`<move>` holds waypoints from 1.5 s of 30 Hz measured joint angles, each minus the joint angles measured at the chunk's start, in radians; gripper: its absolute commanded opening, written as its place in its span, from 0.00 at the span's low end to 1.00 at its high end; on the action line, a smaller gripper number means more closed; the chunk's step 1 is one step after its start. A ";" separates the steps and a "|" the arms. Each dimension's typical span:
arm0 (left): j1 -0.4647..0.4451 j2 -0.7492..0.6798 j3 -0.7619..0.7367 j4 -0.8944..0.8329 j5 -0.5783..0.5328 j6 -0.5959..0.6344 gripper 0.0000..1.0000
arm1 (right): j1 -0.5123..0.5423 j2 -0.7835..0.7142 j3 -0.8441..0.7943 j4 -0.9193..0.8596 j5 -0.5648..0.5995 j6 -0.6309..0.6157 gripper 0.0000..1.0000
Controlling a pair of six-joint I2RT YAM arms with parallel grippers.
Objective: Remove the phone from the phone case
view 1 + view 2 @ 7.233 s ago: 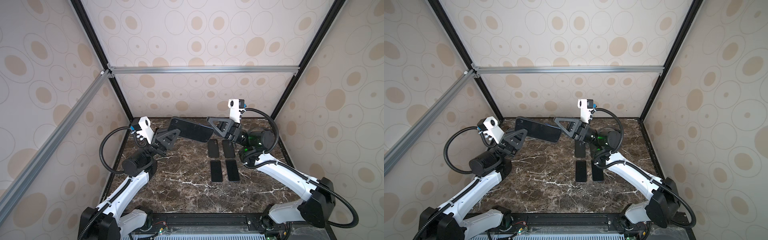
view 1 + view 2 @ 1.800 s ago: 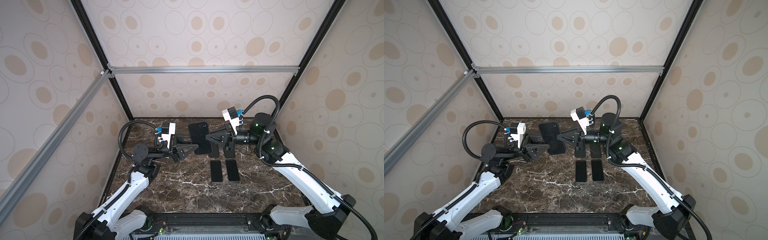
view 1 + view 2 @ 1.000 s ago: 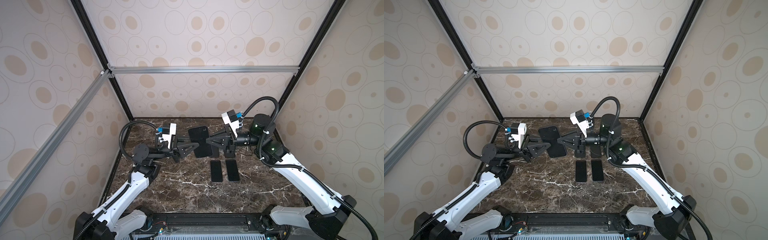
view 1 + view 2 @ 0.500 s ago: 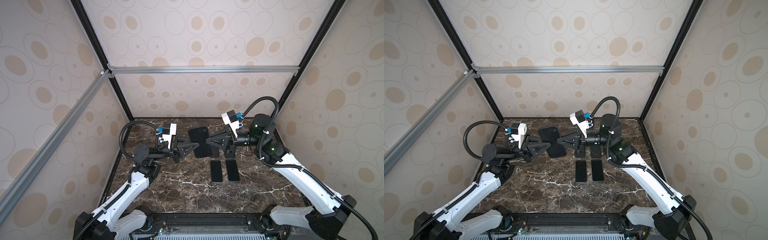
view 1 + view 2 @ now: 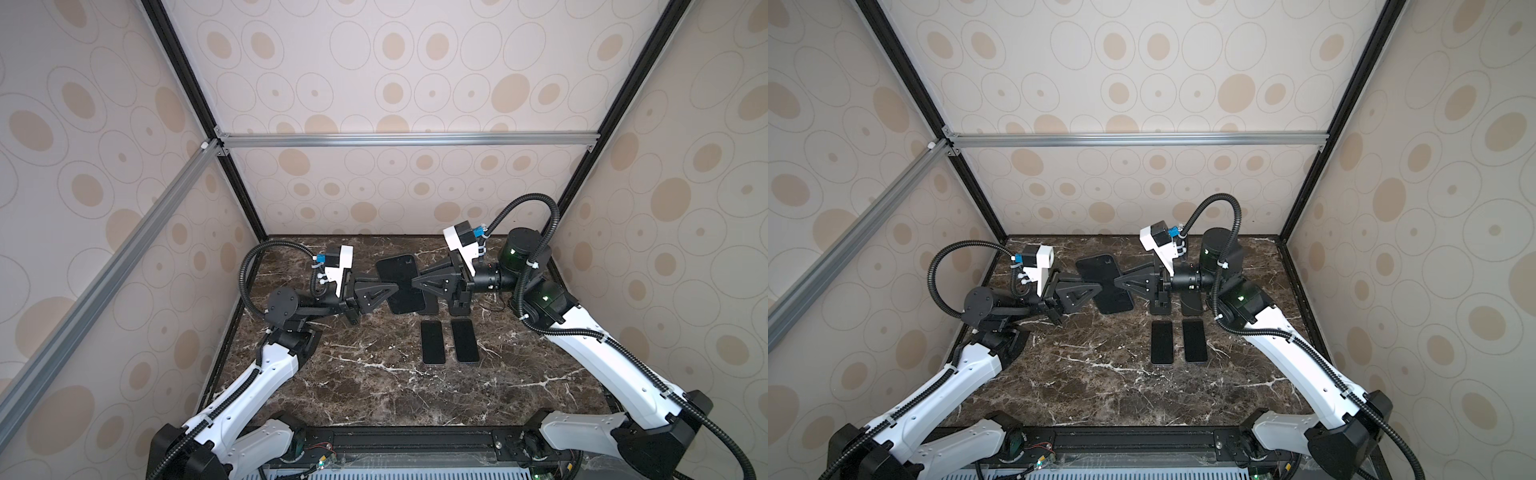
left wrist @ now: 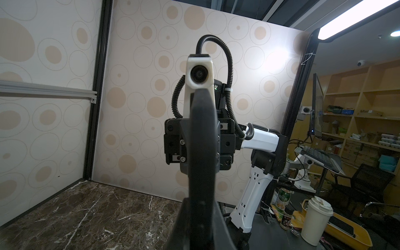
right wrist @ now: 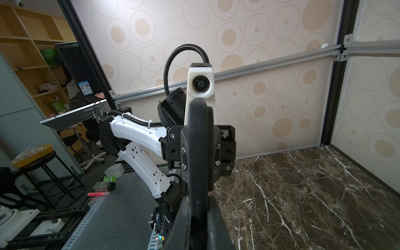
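Observation:
A black phone case point(image 5: 399, 282) hangs above the marble table point(image 5: 374, 395), its back to both top views, long sides toward the arms. The phone cannot be told apart from the case. My left gripper point(image 5: 392, 291) is shut on its left long edge and my right gripper point(image 5: 414, 285) on its right long edge. In the left wrist view the case point(image 6: 202, 140) stands edge-on between my left gripper's point(image 6: 201, 201) fingers. The right wrist view shows the case point(image 7: 199, 140) in the same way in my right gripper point(image 7: 199, 201). Both top views agree: case point(image 5: 1102, 282), left gripper point(image 5: 1097, 289), right gripper point(image 5: 1118, 282).
Two black phones point(image 5: 433, 341) point(image 5: 465, 340) lie flat side by side right of the table's centre, and two more point(image 5: 430, 306) lie behind them, partly under the right gripper. Patterned walls close in the back and both sides.
Over the last second both arms hold nearly still with the case between them. Seven seconds ago the case hung lengthwise between the grippers, farther back; now it stands crosswise.

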 measured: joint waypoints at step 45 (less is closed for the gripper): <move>-0.001 -0.010 0.000 -0.177 -0.012 0.104 0.00 | 0.081 0.060 -0.103 0.549 0.316 0.546 0.05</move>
